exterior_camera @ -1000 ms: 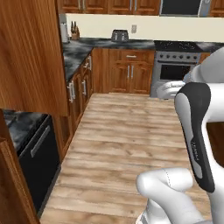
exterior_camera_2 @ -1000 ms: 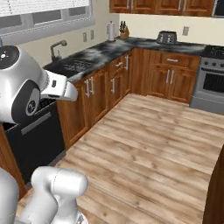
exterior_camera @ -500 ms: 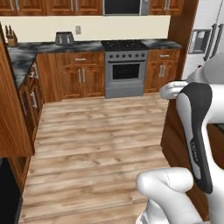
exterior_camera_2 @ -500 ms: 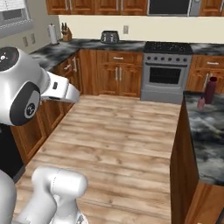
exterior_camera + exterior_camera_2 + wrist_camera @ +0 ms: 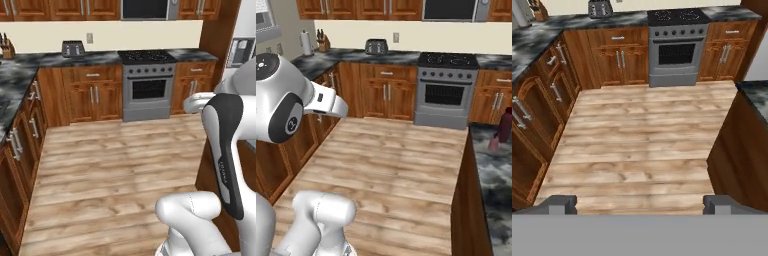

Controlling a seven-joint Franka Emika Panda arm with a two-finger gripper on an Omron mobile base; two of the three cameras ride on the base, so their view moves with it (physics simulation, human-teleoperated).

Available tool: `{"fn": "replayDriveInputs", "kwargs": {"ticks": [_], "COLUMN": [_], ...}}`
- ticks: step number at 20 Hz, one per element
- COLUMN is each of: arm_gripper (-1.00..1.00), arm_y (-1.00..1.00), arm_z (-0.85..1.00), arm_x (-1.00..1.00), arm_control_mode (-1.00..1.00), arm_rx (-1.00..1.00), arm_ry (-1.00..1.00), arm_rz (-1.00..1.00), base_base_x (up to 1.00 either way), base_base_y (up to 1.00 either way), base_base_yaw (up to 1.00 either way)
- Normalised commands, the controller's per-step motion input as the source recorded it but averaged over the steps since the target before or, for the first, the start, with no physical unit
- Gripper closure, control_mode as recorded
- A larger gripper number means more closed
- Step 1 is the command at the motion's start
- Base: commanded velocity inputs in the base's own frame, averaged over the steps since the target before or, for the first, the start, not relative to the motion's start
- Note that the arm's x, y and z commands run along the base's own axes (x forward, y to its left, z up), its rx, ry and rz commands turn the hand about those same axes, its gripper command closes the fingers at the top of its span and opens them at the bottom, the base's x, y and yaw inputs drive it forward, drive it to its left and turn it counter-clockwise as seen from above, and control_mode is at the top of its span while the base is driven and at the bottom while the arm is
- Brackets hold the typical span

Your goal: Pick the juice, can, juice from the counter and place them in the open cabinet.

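1. My gripper [image 5: 640, 202] hangs over bare wood floor, fingers spread wide, holding nothing
2. Marbled counter [image 5: 496, 172] on the near right; a dark maroon bottle [image 5: 504, 125] stands at its far end, a small reddish item just beside it, too blurred to name
3. Stove [image 5: 148, 85] and toaster [image 5: 73, 48] along the far wall

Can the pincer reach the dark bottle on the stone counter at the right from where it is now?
Probably not yet. The pincer is open, empty and points at the bare floor. The bottle stands on the counter off to the right, beside a small pink thing. Nothing blocks the way.
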Motion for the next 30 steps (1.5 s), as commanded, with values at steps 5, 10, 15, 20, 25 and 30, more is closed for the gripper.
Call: {"fn": "replayDriveInputs", "kwargs": {"ticks": [5, 10, 15, 20, 25, 30], "arm_gripper": [-1.00, -1.00, -1.00, -1.00, -1.00, -1.00], "arm_y": [0.00, 0.00, 0.00, 0.00, 0.00, 0.00], "arm_z": [0.00, 0.00, 0.00, 0.00, 0.00, 0.00], "arm_x": [0.00, 0.00, 0.00, 0.00, 0.00, 0.00], "arm_control_mode": [1.00, 1.00, 1.00, 1.00, 1.00, 1.00], "arm_rx": [0.00, 0.00, 0.00, 0.00, 0.00, 0.00], "arm_ry": [0.00, 0.00, 0.00, 0.00, 0.00, 0.00], "arm_rz": [0.00, 0.00, 0.00, 0.00, 0.00, 0.00], "base_base_x": [0.90, 0.91, 0.77, 0.36, 0.26, 0.29], "base_base_y": [0.00, 0.00, 0.00, 0.04, 0.06, 0.10], "base_base_yaw": [0.00, 0.00, -0.17, -0.66, -0.77, -0.75]}}
